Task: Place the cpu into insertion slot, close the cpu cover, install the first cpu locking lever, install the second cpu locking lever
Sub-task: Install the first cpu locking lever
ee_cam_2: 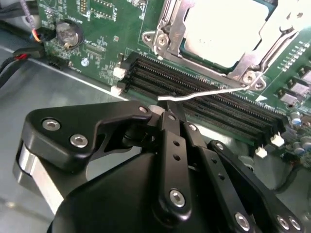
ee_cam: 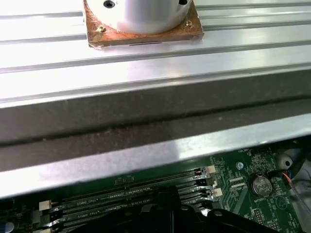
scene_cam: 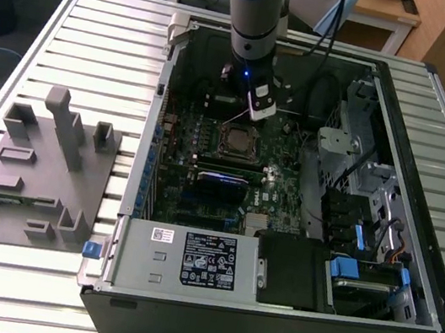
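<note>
The cpu [ee_cam_2: 223,29], a flat square chip with a silver-grey top, lies in the insertion slot on the green board, hiding the slot's contacts. The cpu cover [ee_cam_2: 238,68], a silvery frame, lies down around it. A thin silver locking lever [ee_cam_2: 209,92] runs from the socket's corner over the black memory slots to my gripper [ee_cam_2: 168,109]. The gripper's black fingers are shut, and the lever's free end rests at their tips; whether it is pinched between them I cannot tell. In the exterior view the gripper [scene_cam: 257,111] hangs just behind the cpu [scene_cam: 238,141].
Long black memory slots [ee_cam_2: 194,82] and a coin battery [ee_cam_2: 68,33] lie close to the gripper. The case's metal wall [ee_cam: 146,121] rises behind it. The power supply [scene_cam: 190,255] and drive cage [scene_cam: 364,241] stand at the front. A grey fixture [scene_cam: 42,171] sits at the exterior view's left.
</note>
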